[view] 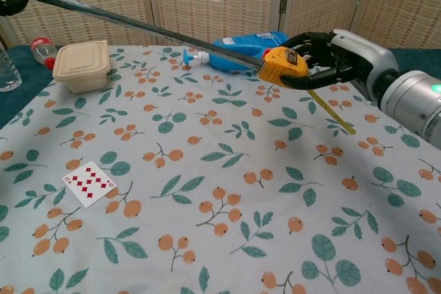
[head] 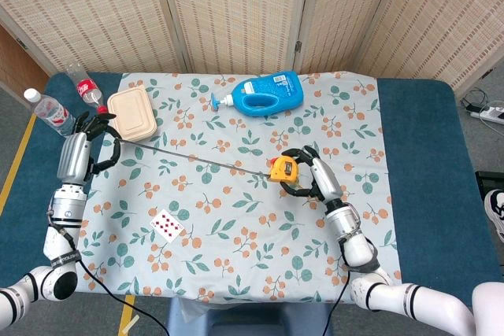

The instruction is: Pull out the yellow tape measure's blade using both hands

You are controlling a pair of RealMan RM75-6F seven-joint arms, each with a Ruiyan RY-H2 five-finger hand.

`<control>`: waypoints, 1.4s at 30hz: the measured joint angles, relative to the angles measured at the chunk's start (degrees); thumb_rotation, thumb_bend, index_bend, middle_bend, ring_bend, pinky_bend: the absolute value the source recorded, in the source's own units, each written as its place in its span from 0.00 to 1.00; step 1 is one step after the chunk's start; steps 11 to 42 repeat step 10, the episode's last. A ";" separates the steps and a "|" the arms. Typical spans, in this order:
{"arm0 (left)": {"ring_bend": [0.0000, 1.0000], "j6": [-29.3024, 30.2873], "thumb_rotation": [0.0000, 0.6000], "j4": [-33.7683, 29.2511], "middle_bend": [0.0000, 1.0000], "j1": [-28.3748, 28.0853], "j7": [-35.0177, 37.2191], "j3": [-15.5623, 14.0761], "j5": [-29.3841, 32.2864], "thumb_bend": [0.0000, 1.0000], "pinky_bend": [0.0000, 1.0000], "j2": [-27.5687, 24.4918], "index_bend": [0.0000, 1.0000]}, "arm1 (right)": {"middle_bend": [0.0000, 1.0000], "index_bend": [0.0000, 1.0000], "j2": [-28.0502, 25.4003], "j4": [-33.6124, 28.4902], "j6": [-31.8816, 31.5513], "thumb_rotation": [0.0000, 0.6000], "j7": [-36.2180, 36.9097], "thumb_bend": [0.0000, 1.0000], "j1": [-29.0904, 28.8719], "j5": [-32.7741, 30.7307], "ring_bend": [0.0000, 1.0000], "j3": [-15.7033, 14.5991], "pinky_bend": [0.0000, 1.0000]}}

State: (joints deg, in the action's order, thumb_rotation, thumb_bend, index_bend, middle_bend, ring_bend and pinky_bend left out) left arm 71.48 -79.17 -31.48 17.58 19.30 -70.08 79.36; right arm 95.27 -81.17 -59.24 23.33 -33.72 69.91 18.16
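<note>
Tape measure (head: 282, 168) gripped in right hand (head: 313, 181); left hand (head: 81, 149) pinches blade (head: 189, 157) end.

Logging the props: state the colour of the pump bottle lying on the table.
Blue bottle, white pump; clearest in the head view.

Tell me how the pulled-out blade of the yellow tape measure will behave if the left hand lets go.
The dark metal blade spans unsupported between the left hand and the yellow tape measure case in the right hand, so it looks fairly stiff. Released, it would probably sag, buckle, or snap back.
</note>
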 measured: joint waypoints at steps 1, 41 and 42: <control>0.28 -0.15 1.00 0.32 0.28 0.12 0.71 0.07 0.10 0.62 0.09 -0.06 0.60 | 0.54 0.65 -0.54 -0.29 -0.17 1.00 -0.05 0.36 0.30 0.09 0.36 -0.14 0.00; 0.28 -0.82 1.00 3.35 0.28 1.03 4.76 0.81 0.68 0.62 0.09 -0.10 0.60 | 0.54 0.65 -3.81 -1.63 -1.26 1.00 -0.52 0.36 2.32 0.45 0.36 -1.25 0.00; 0.28 -0.82 1.00 3.35 0.28 1.03 4.76 0.81 0.68 0.62 0.09 -0.10 0.60 | 0.54 0.65 -3.81 -1.63 -1.26 1.00 -0.52 0.36 2.32 0.45 0.36 -1.25 0.00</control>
